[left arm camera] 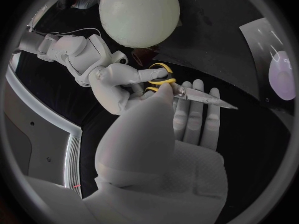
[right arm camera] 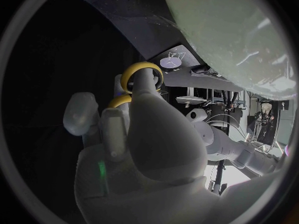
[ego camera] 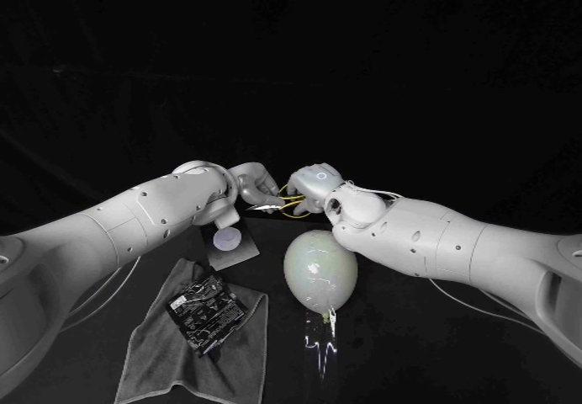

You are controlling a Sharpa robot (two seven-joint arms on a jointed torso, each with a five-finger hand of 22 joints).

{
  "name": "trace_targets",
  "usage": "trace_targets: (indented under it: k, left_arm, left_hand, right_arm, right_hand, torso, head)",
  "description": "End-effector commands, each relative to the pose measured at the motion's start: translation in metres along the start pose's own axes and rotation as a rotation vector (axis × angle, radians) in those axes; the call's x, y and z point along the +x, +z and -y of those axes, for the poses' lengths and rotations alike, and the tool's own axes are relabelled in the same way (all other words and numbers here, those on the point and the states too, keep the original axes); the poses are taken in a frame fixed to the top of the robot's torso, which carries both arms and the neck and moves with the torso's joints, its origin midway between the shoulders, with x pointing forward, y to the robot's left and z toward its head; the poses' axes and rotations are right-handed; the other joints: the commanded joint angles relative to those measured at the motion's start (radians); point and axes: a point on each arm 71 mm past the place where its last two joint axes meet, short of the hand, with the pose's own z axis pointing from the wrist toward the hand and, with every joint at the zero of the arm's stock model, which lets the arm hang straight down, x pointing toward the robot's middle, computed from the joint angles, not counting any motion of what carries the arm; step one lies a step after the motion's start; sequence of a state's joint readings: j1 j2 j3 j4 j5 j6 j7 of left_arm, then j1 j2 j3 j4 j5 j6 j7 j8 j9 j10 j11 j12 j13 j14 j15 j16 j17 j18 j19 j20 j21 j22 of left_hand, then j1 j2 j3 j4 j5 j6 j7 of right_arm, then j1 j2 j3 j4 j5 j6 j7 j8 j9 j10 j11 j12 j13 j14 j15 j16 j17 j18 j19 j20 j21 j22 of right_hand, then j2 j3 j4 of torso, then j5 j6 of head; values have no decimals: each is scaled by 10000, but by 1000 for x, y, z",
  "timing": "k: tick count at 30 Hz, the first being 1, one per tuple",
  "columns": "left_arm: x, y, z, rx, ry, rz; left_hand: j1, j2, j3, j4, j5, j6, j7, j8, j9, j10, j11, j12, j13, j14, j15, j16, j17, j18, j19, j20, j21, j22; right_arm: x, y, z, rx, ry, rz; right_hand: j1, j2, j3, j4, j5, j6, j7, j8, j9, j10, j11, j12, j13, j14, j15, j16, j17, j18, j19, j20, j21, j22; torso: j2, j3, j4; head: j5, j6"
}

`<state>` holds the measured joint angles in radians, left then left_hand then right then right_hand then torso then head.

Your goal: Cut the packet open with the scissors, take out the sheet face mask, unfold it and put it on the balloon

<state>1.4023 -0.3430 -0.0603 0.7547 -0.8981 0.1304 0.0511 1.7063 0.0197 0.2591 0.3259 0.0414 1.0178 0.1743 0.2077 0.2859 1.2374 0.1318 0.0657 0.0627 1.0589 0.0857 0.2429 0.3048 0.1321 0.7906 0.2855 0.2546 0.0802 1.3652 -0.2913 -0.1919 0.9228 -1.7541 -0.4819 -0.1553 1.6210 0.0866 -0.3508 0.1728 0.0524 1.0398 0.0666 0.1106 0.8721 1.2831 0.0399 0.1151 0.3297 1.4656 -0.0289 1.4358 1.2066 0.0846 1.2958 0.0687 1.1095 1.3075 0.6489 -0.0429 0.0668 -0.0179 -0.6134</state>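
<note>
The scissors point(ego camera: 284, 204) with yellow handles point(left arm camera: 160, 74) are held above the table between both hands. My right hand point(ego camera: 312, 182) has fingers through the handle rings point(right arm camera: 142, 72). My left hand point(ego camera: 254, 182) holds the scissors near the pivot, thumb on top and fingers point(left arm camera: 194, 118) stretched under the closed blades point(left arm camera: 209, 97). The grey packet point(ego camera: 232, 242) with a pale oval print lies flat on the table just below the hands, also seen as the packet point(left arm camera: 276, 59). The pale balloon point(ego camera: 319, 268) lies to the right of it, under my right forearm, with its knot towards me.
A grey towel point(ego camera: 182, 353) is spread at the front left of the black table, with a black patterned item point(ego camera: 206, 310) lying on it. The balloon point(left arm camera: 139, 13) sits on the near side of the right hand point(left arm camera: 106, 82).
</note>
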Motion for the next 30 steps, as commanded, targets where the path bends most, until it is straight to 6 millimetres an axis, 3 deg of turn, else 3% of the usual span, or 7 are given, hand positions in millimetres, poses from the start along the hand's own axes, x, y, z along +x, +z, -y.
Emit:
trace_targets:
  k: [1, 2, 5, 8, 11, 16, 30]
  left_arm:
    - [14, 3, 7, 206, -4, -842]
    - [14, 3, 7, 196, -2, -828]
    - [13, 3, 6, 160, 4, -761]
    - [13, 2, 6, 90, 6, -775]
    - [13, 2, 5, 19, 6, -817]
    - [13, 2, 3, -70, 5, -840]
    - [9, 0, -2, -270, -235, -635]
  left_hand:
    - [-140, -121, 837, -463, 64, -28, -50, 608, 111, 281, -209, -17, 16, 97, 6, -46, 30, 139, 104, -8, 72, 23]
    - [-221, -175, 1004, -462, 66, -44, -39, 644, 165, 295, -203, -19, 15, 112, 9, -58, 45, 147, 118, -7, 85, 30]
    - [-340, -316, 1328, -523, 61, -76, -57, 716, 272, 338, -219, -15, 18, 151, -4, -74, 79, 170, 151, -14, 116, 48]
    - [-506, -444, 1669, -579, 57, -110, -59, 793, 389, 377, -226, -15, 19, 186, -10, -93, 118, 186, 167, -13, 142, 63]
    - [-703, -571, 2028, -669, 60, -157, -58, 873, 517, 405, -227, -15, 20, 214, -13, -116, 163, 195, 168, -14, 165, 79]
    - [-962, -702, 2409, -810, 59, -213, -58, 969, 675, 443, -229, -13, 23, 243, -19, -141, 223, 202, 171, -14, 198, 100]
    - [-1292, -804, 2799, -999, 58, -272, -59, 1081, 861, 491, -236, -8, 27, 289, -27, -161, 304, 227, 204, -22, 262, 138]
  right_arm:
    - [-15, 3, -1, -306, 666, 1293]
    - [-16, 2, 0, -387, 848, 1473]
    - [-18, 1, 1, -567, 1173, 1766]
    - [-19, 0, 1, -872, 1520, 1941]
    - [-20, -2, 2, -1122, 1742, 2076]
    - [-21, -4, 5, -1243, 2094, 2097]
    - [-23, -11, 13, -1454, 3120, 2154]
  right_hand:
    - [1569, 1802, -283, 232, -49, -966, 723, -342, -228, -532, 225, -416, -252, -51, 199, -409, -818, 316, -611, 78, -966, 26]
    - [1441, 1690, -610, 505, -60, -1420, 924, -525, -557, -1136, 453, -566, -617, -843, 490, -1330, -2451, 606, -2012, 234, -3022, -918]
    - [1351, 1482, -1023, 785, -24, -1666, 879, -490, -963, -1575, 557, -543, -1089, -1927, 565, -2570, -4304, 797, -3089, 387, -4571, -1675]
    - [1301, 1338, -1098, 904, -21, -1674, 842, -474, -1186, -1619, 513, -531, -1353, -2111, 540, -2817, -4587, 871, -3159, 454, -4891, -1885]
    - [1343, 1239, -1105, 978, -15, -1645, 737, -465, -1392, -1389, 402, -511, -1574, -1513, 379, -2116, -3476, 960, -2917, 454, -4944, -1949]
    - [1018, 882, -1117, 1125, -19, -1657, 560, -458, -1565, -1579, 284, -542, -1831, -1559, 181, -2107, -3536, 962, -2856, 442, -5041, -1983]
    - [996, 796, -993, 983, -11, -1600, 416, -418, -1792, -1696, 168, -498, -2155, -1888, 67, -2433, -3998, 962, -2895, 429, -5346, -2110]
  torso:
    - [-8, -2, -3]
    - [-11, -1, -5]
    - [-9, -1, -5]
    - [-8, -1, -3]
    - [1, -2, 2]
    - [-2, -3, -6]
    - [-1, 4, -13]
  head:
    - [16, -4]
    - [27, 0]
    - [33, 16]
    - [43, 35]
    - [46, 29]
    - [45, 13]
    - [70, 0]
